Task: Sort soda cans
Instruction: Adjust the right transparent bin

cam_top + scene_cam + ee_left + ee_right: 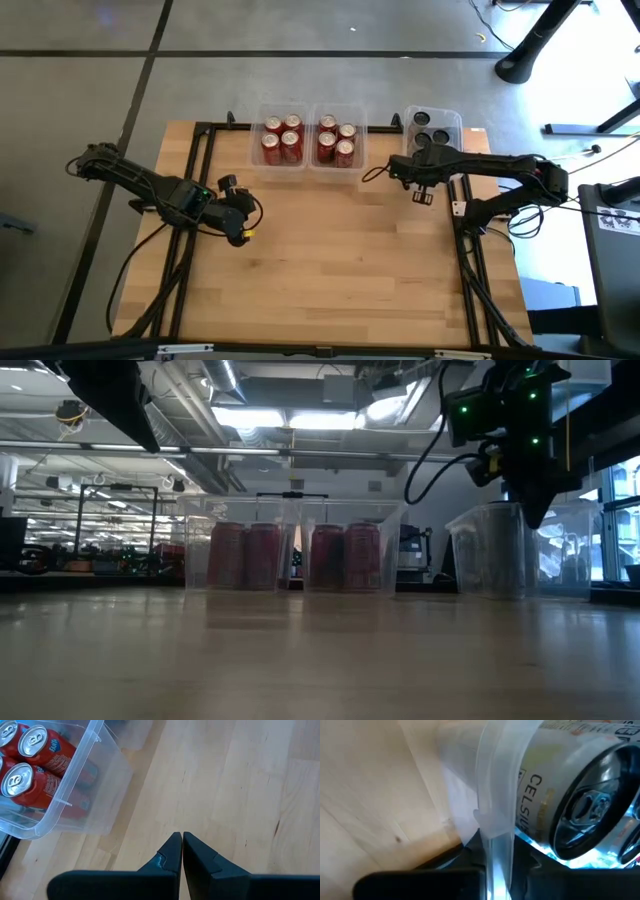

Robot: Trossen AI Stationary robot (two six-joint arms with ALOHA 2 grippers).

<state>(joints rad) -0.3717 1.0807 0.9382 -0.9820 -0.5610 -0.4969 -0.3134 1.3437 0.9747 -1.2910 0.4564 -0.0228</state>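
You are working on a pale wooden tabletop (330, 260) framed by black rails, standing on a grey floor; the low view looks across it into a large hall with bright ceiling lights, pipes and shelving. Three clear plastic bins sit in a row along the far edge. The left bin (280, 142) holds four red soda cans (281, 140), and the middle bin (338, 142) just beside it holds four more red cans (336, 141), all upright with silver tops. The right bin (433, 128), set a little apart, shows three dark can tops (432, 128) from above; in the right wrist view the nearest of them is a pale, white-labelled can (570, 795). Your right gripper (421, 190) is at the near wall of that right bin, and its fingers are pinching the bin's clear rim. Your left gripper (182, 851) waits over bare wood on the left side of the table, near the left bin, with its fingers pressed together on nothing.
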